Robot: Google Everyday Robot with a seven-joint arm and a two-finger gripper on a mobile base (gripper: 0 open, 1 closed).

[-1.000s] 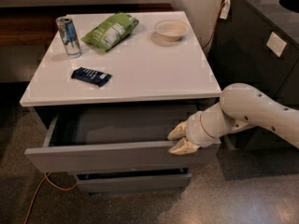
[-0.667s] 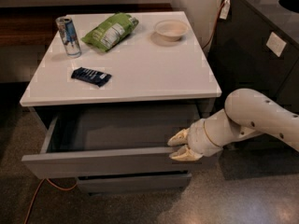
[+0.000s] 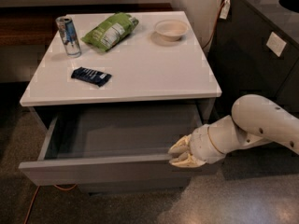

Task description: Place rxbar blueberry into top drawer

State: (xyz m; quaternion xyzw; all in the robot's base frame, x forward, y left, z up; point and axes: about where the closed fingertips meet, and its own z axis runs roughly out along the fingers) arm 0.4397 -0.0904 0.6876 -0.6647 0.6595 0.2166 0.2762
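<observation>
Looking down on the grey cabinet (image 3: 205,111) now, and the top drawer (image 3: 103,169) is pulled well out. Its wide flat front hangs forward and the grey interior lies open to view. At the right end of that drawer front sits the end effector (image 3: 181,155), pale and cream-coloured, right on the upper rim. Of its fingers (image 3: 179,147), one shows above the rim on the drawer's inner side and the other below it on the outer face. As best this angle allows, they look pinched onto the rim itself, holding the drawer front and nothing else. The white arm (image 3: 252,127) runs off to the right of the drawer, its thick rounded link bent at an elbow beyond the drawer's right front corner.

Above the drawer is the white tabletop (image 3: 154,73), and that is where the rxbar blueberry (image 3: 91,76) lies: flat, in its dark navy wrapper, above the drawer's left half and a little back from the tabletop's front edge, well apart from the end effector. Further back from the drawer, over its left side, a silver-blue can (image 3: 68,36) stands upright. Just right of that, a green chip bag (image 3: 110,31) lies at a slant. Over the drawer's right half, at the far back, rests a small pale bowl (image 3: 171,30). Down below the drawer's left corner, an orange cable (image 3: 35,204) trails across the speckled floor (image 3: 233,204).
</observation>
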